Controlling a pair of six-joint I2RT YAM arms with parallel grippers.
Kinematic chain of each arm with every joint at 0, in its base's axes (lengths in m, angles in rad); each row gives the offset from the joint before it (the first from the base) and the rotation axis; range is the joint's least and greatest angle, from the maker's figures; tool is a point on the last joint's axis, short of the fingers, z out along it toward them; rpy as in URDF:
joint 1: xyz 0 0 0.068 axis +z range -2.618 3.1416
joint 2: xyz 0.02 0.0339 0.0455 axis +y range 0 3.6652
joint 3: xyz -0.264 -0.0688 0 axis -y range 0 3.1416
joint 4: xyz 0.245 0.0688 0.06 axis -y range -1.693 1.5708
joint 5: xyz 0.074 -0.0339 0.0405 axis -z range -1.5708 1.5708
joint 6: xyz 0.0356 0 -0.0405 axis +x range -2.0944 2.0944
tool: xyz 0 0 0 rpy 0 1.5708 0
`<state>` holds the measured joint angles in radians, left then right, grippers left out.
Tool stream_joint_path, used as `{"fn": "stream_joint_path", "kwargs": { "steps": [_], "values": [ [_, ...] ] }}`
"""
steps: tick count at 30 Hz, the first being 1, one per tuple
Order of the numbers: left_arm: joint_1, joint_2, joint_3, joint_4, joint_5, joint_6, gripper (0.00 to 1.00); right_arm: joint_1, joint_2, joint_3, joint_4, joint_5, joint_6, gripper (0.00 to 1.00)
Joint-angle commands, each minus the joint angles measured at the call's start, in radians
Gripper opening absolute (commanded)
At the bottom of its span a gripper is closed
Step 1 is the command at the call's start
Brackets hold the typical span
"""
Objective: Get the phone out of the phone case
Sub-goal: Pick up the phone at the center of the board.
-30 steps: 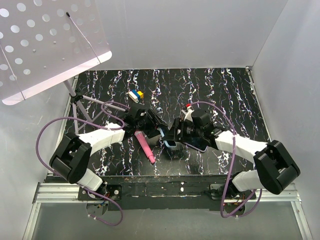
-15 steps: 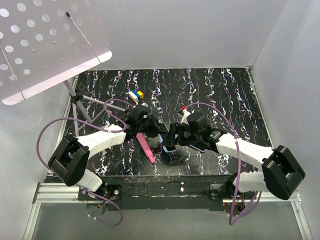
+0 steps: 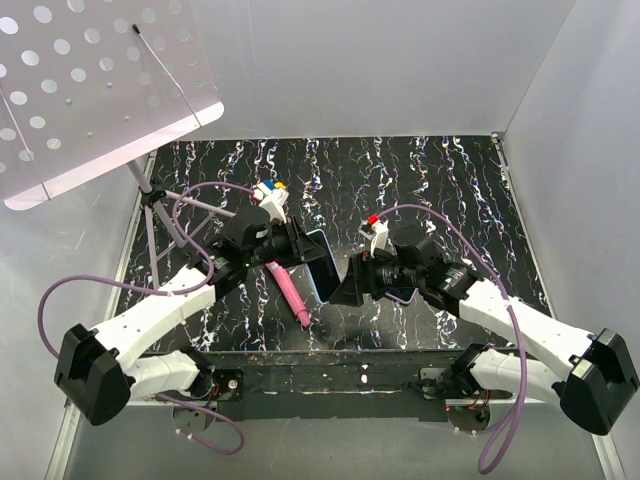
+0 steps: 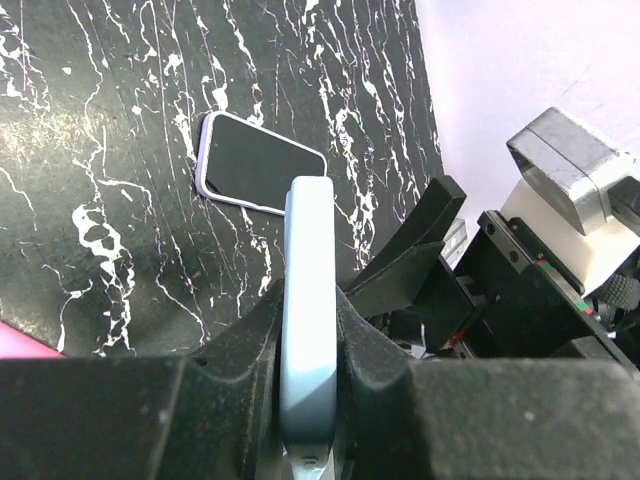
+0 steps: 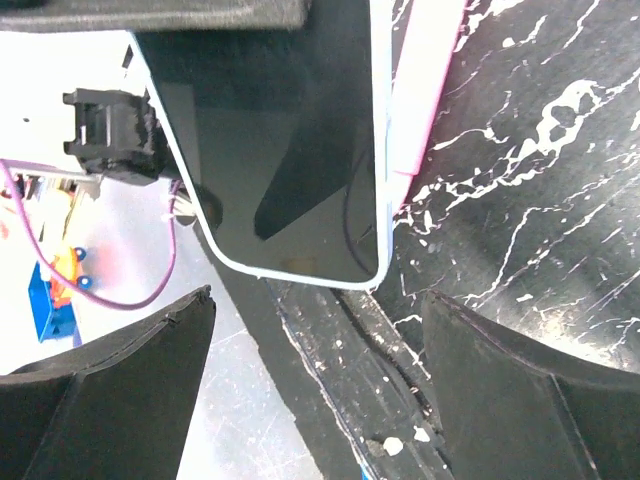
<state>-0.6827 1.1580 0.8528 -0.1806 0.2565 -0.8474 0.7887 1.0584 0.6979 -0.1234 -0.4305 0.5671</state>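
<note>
My left gripper (image 3: 296,247) is shut on a phone in a light blue case (image 3: 322,263) and holds it on edge above the table. In the left wrist view the case's edge (image 4: 307,290) stands between my fingers (image 4: 308,372). My right gripper (image 3: 352,281) is open and faces the phone's dark screen (image 5: 280,140). The phone's lower corner hangs just ahead of the right gripper (image 5: 315,385), not between the fingers. The right gripper's black fingers (image 4: 415,255) show close beside the case in the left wrist view.
A second phone with a lavender rim (image 4: 260,165) lies flat on the black marbled table (image 3: 440,180). A pink object (image 3: 290,292) lies below the left gripper. A small coloured block (image 3: 270,190) and a perforated music stand (image 3: 90,90) with tripod legs (image 3: 160,215) stand at the back left.
The left gripper has lifted the blue-cased phone off the table and tilted it on edge. The right gripper has risen a little and stands open.
</note>
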Motion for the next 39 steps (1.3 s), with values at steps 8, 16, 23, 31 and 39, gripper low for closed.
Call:
{"fn": "stream_joint_path", "kwargs": {
  "steps": [8,16,23,31,39],
  "values": [
    [0.035,-0.238,-0.155,0.422,0.272,-0.155,0.0,-0.025,-0.159,0.032,0.04,-0.235,0.033,0.84],
    [0.035,-0.126,0.005,0.345,0.578,-0.079,0.0,-0.045,-0.163,0.129,-0.031,-0.269,-0.019,0.82],
    [0.035,-0.083,0.022,0.412,0.701,-0.116,0.0,-0.068,-0.054,0.212,0.03,-0.502,0.034,0.57],
    [0.035,-0.07,0.037,0.441,0.612,-0.163,0.0,-0.065,-0.012,0.112,0.405,-0.634,0.27,0.32],
    [0.037,-0.171,0.008,0.264,0.402,-0.124,0.8,-0.065,-0.066,0.04,0.461,-0.415,0.333,0.01]
  ]
}}
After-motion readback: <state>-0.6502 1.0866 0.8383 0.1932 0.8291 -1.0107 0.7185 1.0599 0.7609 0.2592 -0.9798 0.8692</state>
